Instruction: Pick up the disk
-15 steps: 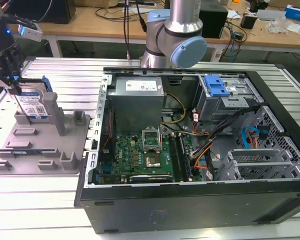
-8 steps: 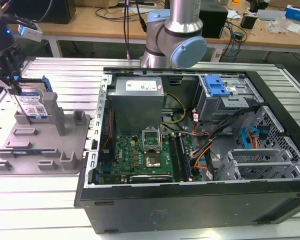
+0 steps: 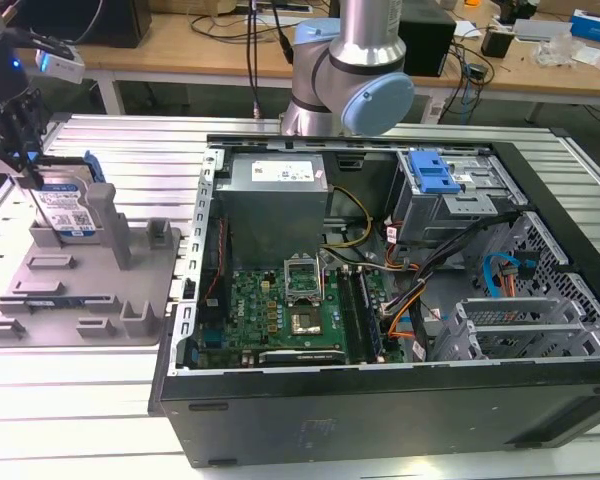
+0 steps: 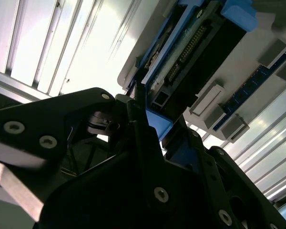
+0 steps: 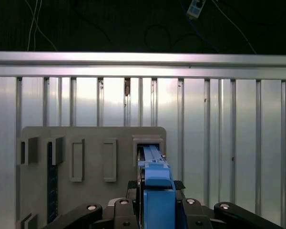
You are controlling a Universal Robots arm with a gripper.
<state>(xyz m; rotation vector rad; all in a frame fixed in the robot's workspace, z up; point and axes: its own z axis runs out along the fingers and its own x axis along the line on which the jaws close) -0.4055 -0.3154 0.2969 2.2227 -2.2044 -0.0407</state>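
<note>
Upright, disk (image 3: pixel 68 208) in fixture tray (image 3: pixel 40 300), gripper (image 3: pixel 20 150) clamping

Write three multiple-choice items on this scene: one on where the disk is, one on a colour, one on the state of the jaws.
1. Where is the disk?
A. Standing on edge at the grey tray
B. Inside the computer case
C. Flat on the slatted table

2. What colour is the rail on the disk?
A. Red
B. Blue
C. Yellow

3. How do the jaws of the gripper stand?
A. Wide open, far from the disk
B. Closed on a cable
C. Closed on the disk

Answers: 1 A, the exterior view shows it upright over the tray; 2 B, blue in both wrist views; 3 C, the first wrist view shows them at either side of the rail.
</note>
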